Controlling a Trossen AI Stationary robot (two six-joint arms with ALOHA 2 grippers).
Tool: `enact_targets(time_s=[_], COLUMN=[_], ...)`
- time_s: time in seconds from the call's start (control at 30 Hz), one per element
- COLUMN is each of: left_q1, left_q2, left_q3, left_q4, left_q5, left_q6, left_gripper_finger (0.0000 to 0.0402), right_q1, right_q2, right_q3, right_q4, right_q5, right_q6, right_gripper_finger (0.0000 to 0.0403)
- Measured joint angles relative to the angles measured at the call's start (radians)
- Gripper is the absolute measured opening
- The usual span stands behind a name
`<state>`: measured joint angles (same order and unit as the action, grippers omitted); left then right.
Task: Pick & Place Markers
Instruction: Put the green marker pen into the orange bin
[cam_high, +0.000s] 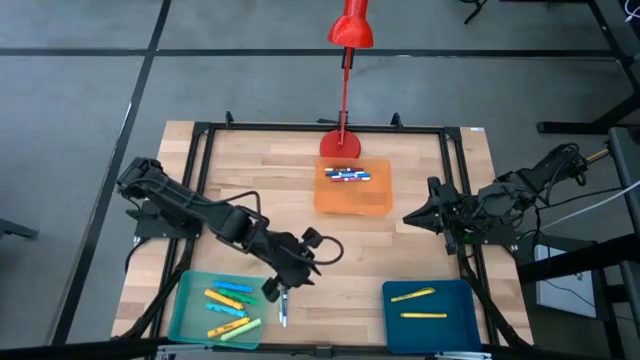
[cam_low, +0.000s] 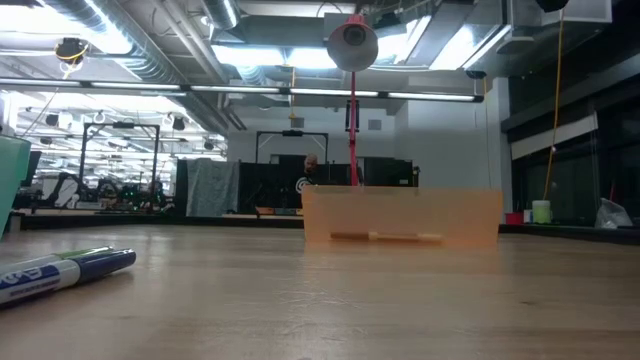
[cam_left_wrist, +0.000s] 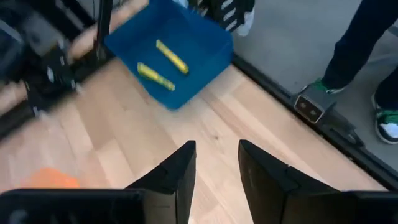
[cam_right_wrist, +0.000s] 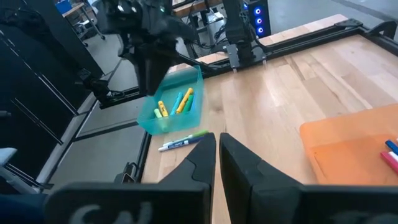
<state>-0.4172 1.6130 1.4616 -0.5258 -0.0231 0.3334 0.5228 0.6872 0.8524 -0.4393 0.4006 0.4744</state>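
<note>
Teal tray (cam_high: 190, 310) is my landmark: several markers (cam_high: 228, 296) inside. Just right of it, stray marker (cam_high: 283, 312) on bench (cam_high: 250, 180); left pincer (cam_high: 277, 290) above it, spread, empty. I'd drop straight, pinch mid-barrel. Far right, right pincer (cam_high: 412, 217) waits, pressed together.

The whole counter (cam_high: 330, 250) is seen straight down from overhead. It is crossed level from its near edge by the low view, facing the orange tray (cam_low: 400, 218) and the room behind. The blue tray (cam_left_wrist: 171, 50) is viewed from above and close by the left wrist camera. The teal tray (cam_right_wrist: 171, 102), also seen overhead, is faced across the counter by the right wrist camera.
</note>
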Motion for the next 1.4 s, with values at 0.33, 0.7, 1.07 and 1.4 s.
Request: enact_targets(time_s=[0.33,0.7,1.07,1.4], left_q1=[0.029,0.036,0.040,0.010], left_q2=[0.088,0.248,0.345,0.394], left_q3=[0.008,0.181,0.228,0.229], left_q4=[-0.107,-0.402,-0.501,-0.546], left_q5=[0.050,0.095,0.161,0.300], left_q6=[-0.188,-0.408,-0.699,-0.880], left_gripper_finger=[0.0119,0.0114,0.0097,0.0066], right_q1=[0.000,0.000,0.000,-0.001], right_q2=[0.000,0.000,0.000,0.000], right_q3=[0.000,0.000,0.000,0.000], right_q4=[0.000,0.000,-0.008,-0.012], right_q5=[0.001,0.001,0.001,0.001], right_q6=[0.000,-0.011,-0.011,-0.026], right_gripper_finger=[0.0023,0.0023,0.0023,0.0023])
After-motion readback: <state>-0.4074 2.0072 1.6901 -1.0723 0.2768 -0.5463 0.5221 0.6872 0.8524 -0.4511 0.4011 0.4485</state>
